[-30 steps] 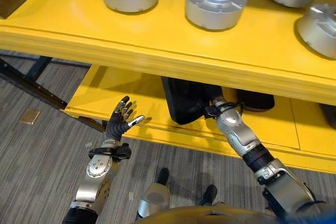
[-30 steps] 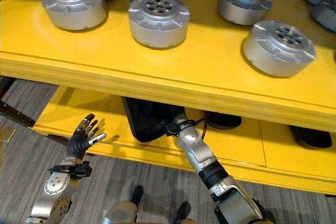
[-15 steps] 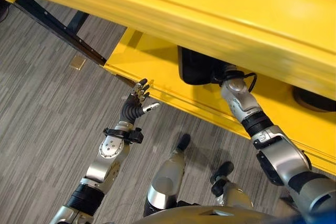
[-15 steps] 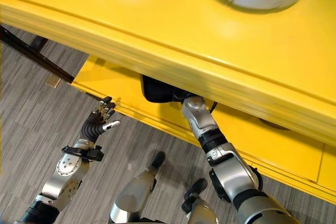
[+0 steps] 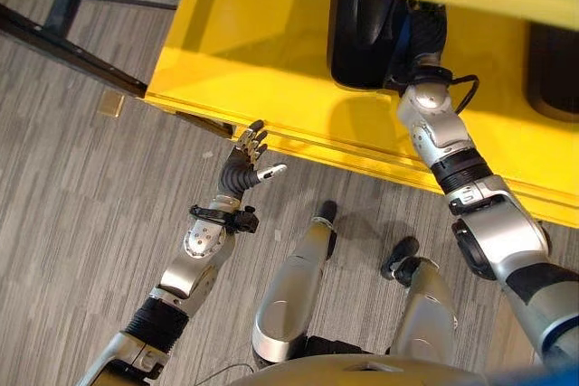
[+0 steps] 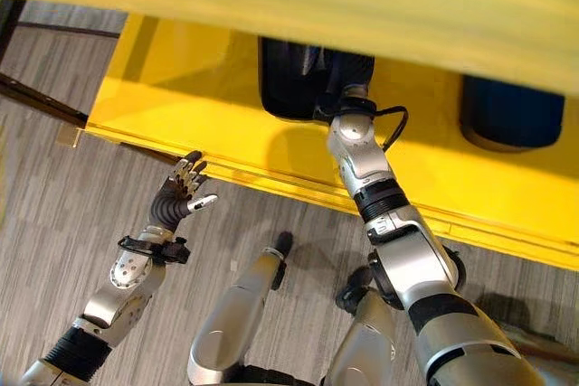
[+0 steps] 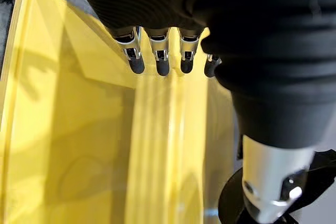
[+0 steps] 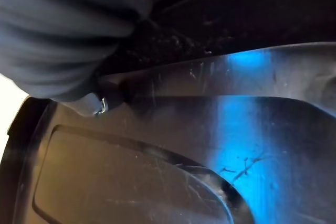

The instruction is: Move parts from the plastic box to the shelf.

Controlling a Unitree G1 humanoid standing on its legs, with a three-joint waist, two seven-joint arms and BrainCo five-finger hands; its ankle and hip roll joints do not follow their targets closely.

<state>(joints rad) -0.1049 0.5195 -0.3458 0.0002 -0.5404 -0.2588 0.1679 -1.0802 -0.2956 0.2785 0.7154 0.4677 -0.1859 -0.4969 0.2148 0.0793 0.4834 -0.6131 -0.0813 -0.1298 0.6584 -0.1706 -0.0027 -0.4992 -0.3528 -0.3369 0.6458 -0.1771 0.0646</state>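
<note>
Care is called for on the lower shelf [image 5: 271, 70], where the right robot hand [image 5: 423, 38] grips the dark plastic box [image 5: 362, 42] by its side rim: the hand is best kept slow while the box is held. Whether its fingers are closed cannot be told; no part is seen. The left robot hand [image 5: 242, 169] is held open, empty, just before the shelf edge.

The head camera has tipped downward over the last second, so the upper yellow shelf board and the silver parts standing on it have slid up out of sight, and the grey floor [image 5: 72, 223] and the lower shelf [image 5: 271, 70] take their place. That shift belongs to the camera. The robot's legs have come into sight at the bottom.
</note>
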